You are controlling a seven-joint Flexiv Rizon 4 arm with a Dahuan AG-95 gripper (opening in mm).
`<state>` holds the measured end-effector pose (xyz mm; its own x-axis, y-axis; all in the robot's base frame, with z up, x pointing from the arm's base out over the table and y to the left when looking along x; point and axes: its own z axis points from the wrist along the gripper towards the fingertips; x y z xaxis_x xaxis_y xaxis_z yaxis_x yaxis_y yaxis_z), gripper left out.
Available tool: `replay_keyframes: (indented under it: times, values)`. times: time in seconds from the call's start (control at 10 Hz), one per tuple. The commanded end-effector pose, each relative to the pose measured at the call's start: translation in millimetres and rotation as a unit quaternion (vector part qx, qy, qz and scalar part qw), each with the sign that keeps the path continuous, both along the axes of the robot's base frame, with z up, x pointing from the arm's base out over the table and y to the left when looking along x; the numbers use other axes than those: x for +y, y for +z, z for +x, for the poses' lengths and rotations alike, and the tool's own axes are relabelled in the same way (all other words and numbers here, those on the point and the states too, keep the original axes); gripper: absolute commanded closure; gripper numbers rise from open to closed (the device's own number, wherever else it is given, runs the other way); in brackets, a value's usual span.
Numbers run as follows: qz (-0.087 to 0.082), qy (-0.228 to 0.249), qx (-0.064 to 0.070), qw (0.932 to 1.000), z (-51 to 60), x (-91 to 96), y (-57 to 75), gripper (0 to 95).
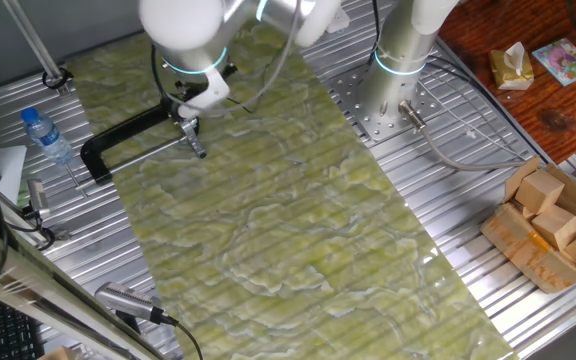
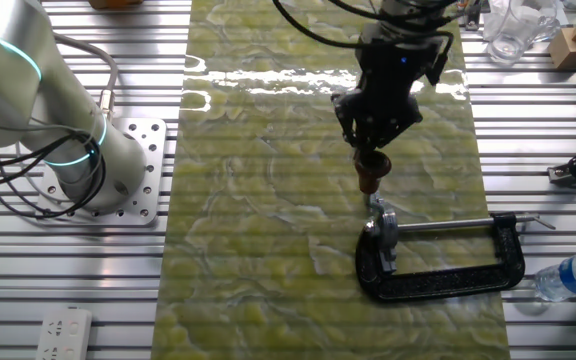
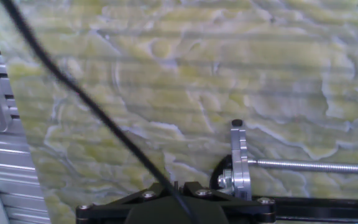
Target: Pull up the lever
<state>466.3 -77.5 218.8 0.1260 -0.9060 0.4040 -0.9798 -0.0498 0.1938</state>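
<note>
The lever [image 2: 376, 200] is a short silver rod with a small black end tip. It lies low on its small metal base [image 2: 384, 243] at the end of the black C-shaped clamp frame [image 2: 448, 282]. My gripper [image 2: 372, 168] hangs tilted above it, and its fingers are shut in the air. In the hand view the fingers [image 3: 160, 191] stand almost together, with a thin dark stub between them. The lever [image 1: 189, 122] also shows in both fixed views [image 1: 198, 146], just under the gripper.
A long silver screw rod [image 2: 448, 225] runs from the base to the clamp's far arm. A water bottle [image 2: 573, 272] lies to the right of the clamp. The arm's base [image 2: 88, 170] stands on the left. A wooden block box [image 1: 553, 225] sits far off.
</note>
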Motion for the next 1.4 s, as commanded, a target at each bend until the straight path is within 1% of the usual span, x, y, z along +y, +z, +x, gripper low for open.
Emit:
replay_keyframes:
  times: [0.1,0.2,0.4,0.6,0.7,0.8,0.9,1.0,1.1,1.2,1.3,1.4]
  values:
    - [0.000,0.003,0.001,1.0000,3.7,-3.3,2.9,95.0]
    - [0.003,0.005,0.001,1.0000,5.8,-7.8,3.4,95.0]
    - [0.005,0.005,-0.002,1.0000,6.3,-11.0,2.3,95.0]
    - [0.010,-0.004,-0.007,0.9999,7.2,-11.6,2.0,95.0]
    - [0.020,-0.023,-0.014,0.9994,7.6,-11.4,1.9,95.0]
    - [0.041,-0.067,-0.026,0.9965,8.5,-9.6,1.7,95.0]
    - [0.090,-0.154,-0.044,0.9829,14.4,1.6,-1.1,95.0]
    - [0.103,-0.205,-0.058,0.9716,19.0,15.8,-3.5,95.0]
    - [0.109,-0.245,-0.069,0.9609,23.1,28.7,-4.6,95.0]
    - [0.115,-0.292,-0.089,0.9454,27.7,48.2,-5.7,95.0]
    - [0.123,-0.346,-0.114,0.9231,30.8,66.5,-7.8,95.0]
    - [0.130,-0.394,-0.132,0.9003,33.7,83.3,-12.2,95.0]
